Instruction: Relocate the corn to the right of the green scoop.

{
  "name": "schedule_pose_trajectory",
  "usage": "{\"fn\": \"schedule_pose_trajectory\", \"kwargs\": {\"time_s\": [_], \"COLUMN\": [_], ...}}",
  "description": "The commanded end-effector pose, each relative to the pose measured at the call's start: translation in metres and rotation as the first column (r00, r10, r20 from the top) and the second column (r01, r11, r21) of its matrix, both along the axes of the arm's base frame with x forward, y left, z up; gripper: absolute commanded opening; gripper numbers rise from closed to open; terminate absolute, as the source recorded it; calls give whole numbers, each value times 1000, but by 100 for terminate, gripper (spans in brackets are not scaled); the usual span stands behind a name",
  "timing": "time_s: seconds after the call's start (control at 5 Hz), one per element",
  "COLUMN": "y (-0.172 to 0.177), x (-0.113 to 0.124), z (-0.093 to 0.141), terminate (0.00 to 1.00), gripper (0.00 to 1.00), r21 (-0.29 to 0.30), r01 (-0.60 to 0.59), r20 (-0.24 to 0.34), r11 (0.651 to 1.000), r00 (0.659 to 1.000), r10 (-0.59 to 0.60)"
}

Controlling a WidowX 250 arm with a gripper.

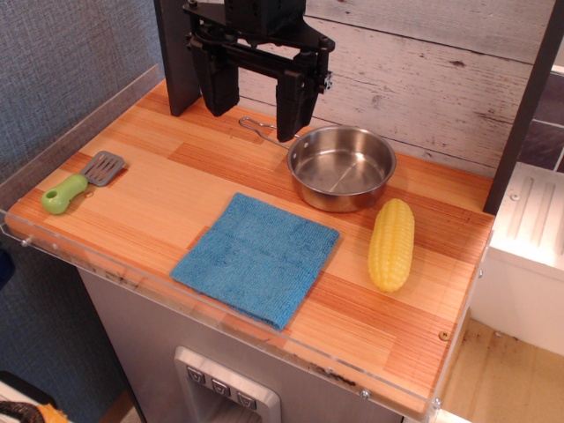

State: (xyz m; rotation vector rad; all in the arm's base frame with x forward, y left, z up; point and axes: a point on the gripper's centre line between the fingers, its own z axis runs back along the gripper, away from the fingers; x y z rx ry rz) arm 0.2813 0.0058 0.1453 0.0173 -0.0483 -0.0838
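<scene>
The corn (391,244) lies on the wooden counter (176,167) at the right of the frame, just beside the steel pan (341,166), its long axis running roughly toward the front edge. The green scoop (81,182) lies at the far left of the frame, well apart from the corn. A blue cloth (256,256) lies flat between them, lower centre. The gripper (257,92) hangs at upper centre, above the counter's rear. Its black fingers (219,84) are spread apart and hold nothing. The corn lies to the lower right of the fingers, beyond the pan.

hand (256,97) top cropped by frame edge
</scene>
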Motion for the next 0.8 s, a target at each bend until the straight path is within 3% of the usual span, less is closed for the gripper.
{"fn": "schedule_pose_trajectory", "kwargs": {"time_s": [0.0, 0.2, 0.4, 0.6], "y": [0, -42, -89, -123], "x": [0, 7, 11, 14], "z": [0, -9, -18, -30], "terminate": [0, 0, 0, 0], "gripper": [100, 100, 100, 100], "r21": [0, -16, 7, 6], "r01": [0, 58, 48, -5], "r20": [0, 53, 81, 69], "r11": [1000, 998, 999, 1000], "r00": [1000, 997, 996, 998], "r10": [0, -58, -49, 4]}}
